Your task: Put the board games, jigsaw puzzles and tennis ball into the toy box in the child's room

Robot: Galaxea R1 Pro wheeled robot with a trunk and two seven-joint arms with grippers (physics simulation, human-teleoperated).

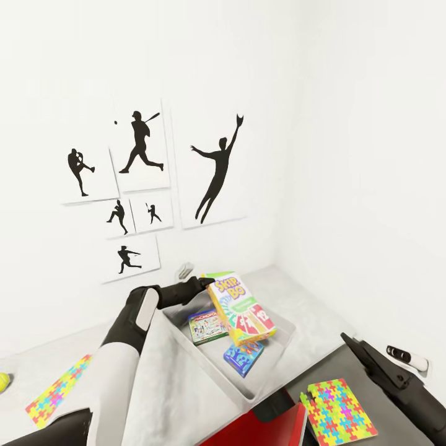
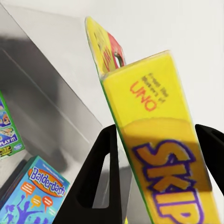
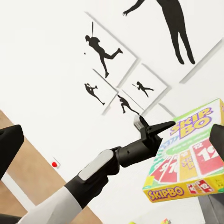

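Left end effector [image 1: 207, 286] clamped on Skip-Bo box [image 1: 240, 308], tilted over toy box [image 1: 266, 376]. Right end effector [image 3: 112, 144] state: can't tell.

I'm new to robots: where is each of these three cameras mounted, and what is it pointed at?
Head view: on the head, looking down over the toy box; both arms show.
Left wrist view: near the left gripper, looking along its fingers clamping the Skip-Bo box.
Right wrist view: on the right arm, facing the left arm and wall pictures.
All three share the Skip-Bo box.

glossy printed cardboard skip-bo box [image 1: 240, 308]; smooth matt grey toy box [image 1: 186, 347].
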